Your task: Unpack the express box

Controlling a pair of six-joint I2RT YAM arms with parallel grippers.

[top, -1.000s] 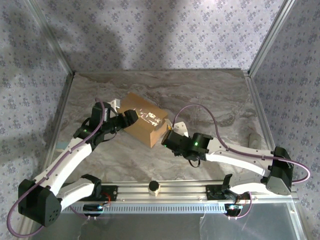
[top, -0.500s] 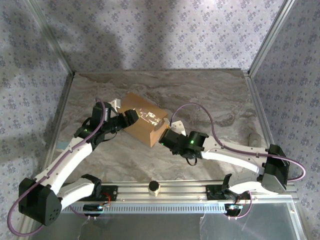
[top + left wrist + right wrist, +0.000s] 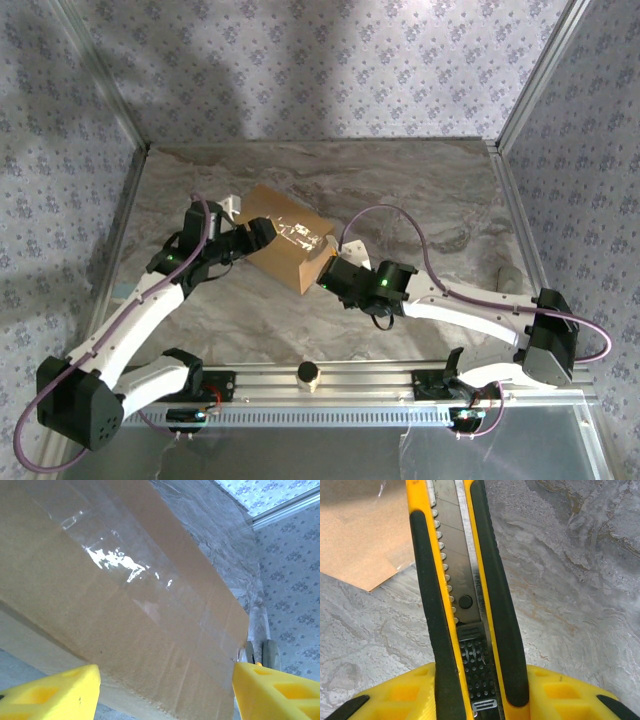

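Observation:
The express box is a tan carton with glossy clear tape along its top, lying at an angle on the marble table. My left gripper is at its left end. In the left wrist view the box spans the whole gap between my yellow fingers, with the left gripper part open. My right gripper is at the box's near right corner, shut on a yellow and black utility knife. The knife points past my right gripper toward the box corner.
A small white part of my left gripper shows just behind the box's left end. A grey cylinder lies by the right wall. A round knob sits on the front rail. Patterned walls with metal frames enclose the table.
My right arm has shifted a little left, bringing the knife closer to the box's near right corner. The left arm and the box have stayed put.

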